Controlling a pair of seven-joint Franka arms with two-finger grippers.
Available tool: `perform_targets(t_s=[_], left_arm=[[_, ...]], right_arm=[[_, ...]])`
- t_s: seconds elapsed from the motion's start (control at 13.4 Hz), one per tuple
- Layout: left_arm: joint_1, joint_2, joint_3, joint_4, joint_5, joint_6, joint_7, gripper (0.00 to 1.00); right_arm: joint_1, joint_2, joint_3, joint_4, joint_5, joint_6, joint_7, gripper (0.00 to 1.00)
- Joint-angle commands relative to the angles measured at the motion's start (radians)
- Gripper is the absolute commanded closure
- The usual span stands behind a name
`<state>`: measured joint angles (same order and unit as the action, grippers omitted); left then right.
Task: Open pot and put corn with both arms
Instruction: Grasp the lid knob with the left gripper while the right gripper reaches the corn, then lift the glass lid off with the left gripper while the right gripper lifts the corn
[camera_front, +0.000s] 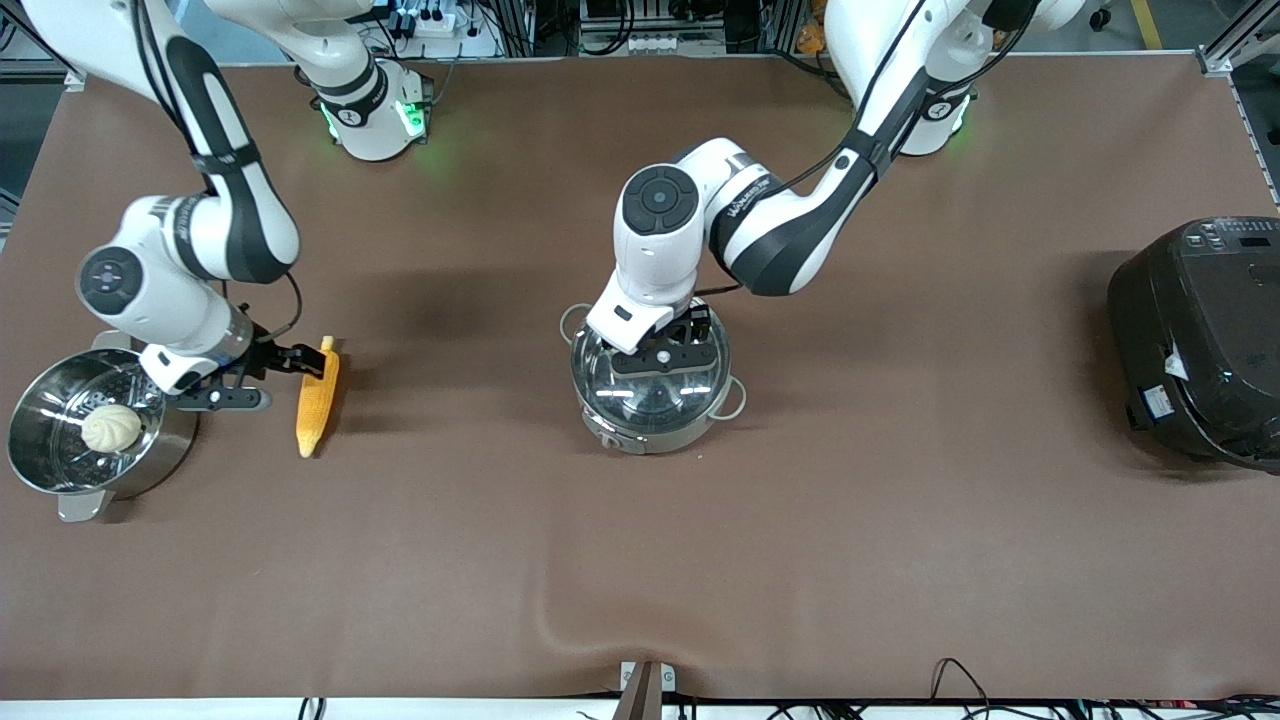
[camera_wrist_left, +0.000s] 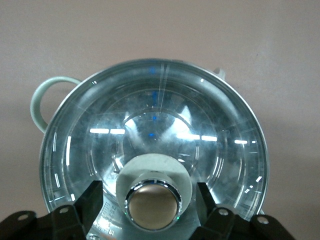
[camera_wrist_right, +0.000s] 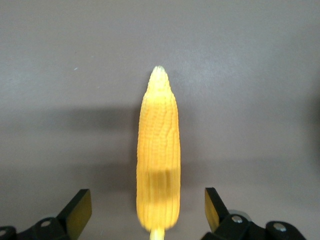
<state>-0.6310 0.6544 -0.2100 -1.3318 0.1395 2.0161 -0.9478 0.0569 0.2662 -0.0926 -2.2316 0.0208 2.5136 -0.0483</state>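
Fingers of the left gripper (camera_wrist_left: 152, 200) stand spread either side of the knob (camera_wrist_left: 153, 204), not yet touching it; the lid (camera_wrist_left: 155, 125) sits on the pot (camera_front: 650, 385) at table centre. The right gripper (camera_wrist_right: 148, 207) hangs spread over the stalk end of the corn (camera_wrist_right: 158, 160), which lies flat at about 3 o'clock from the steamer (camera_front: 60, 440) holding a bun (camera_front: 111, 427). Glass lid: probably heavy, slick, breakable, so pinch the knob squarely. The corn looks stiff, ribbed and light; grip across its thicker part, near the stalk.
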Motion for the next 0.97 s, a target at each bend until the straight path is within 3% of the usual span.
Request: perform_targets(t_s=[0.0, 0.3, 0.45, 0.6, 0.67, 0.9], left_arm=[[-0.010, 0.024, 0.001, 0.016, 0.034, -0.004, -0.034, 0.24], [-0.004, 0.021, 0.001, 0.016, 0.034, -0.004, -0.028, 0.27], [-0.001, 0.025, 0.001, 0.016, 0.034, -0.004, -0.023, 0.47], [-0.003, 0.025, 0.001, 0.016, 0.034, -0.004, -0.026, 0.92], [-0.009, 0.028, 0.001, 0.016, 0.029, -0.004, -0.037, 1.00], [0.005, 0.010, 0.001, 0.017, 0.023, -0.022, -0.035, 1.00]], right_arm=[[0.001, 0.050, 0.007, -0.062, 0.004, 0.167, -0.019, 0.00], [-0.002, 0.097, 0.007, -0.065, 0.004, 0.182, -0.021, 0.00], [0.008, 0.110, 0.007, -0.059, 0.004, 0.177, -0.021, 0.00], [0.006, 0.120, 0.008, -0.054, 0.004, 0.179, -0.027, 0.06], [0.005, 0.123, 0.008, -0.053, 0.004, 0.179, -0.028, 0.11], [-0.003, 0.140, 0.007, -0.048, 0.004, 0.183, -0.030, 0.24]])
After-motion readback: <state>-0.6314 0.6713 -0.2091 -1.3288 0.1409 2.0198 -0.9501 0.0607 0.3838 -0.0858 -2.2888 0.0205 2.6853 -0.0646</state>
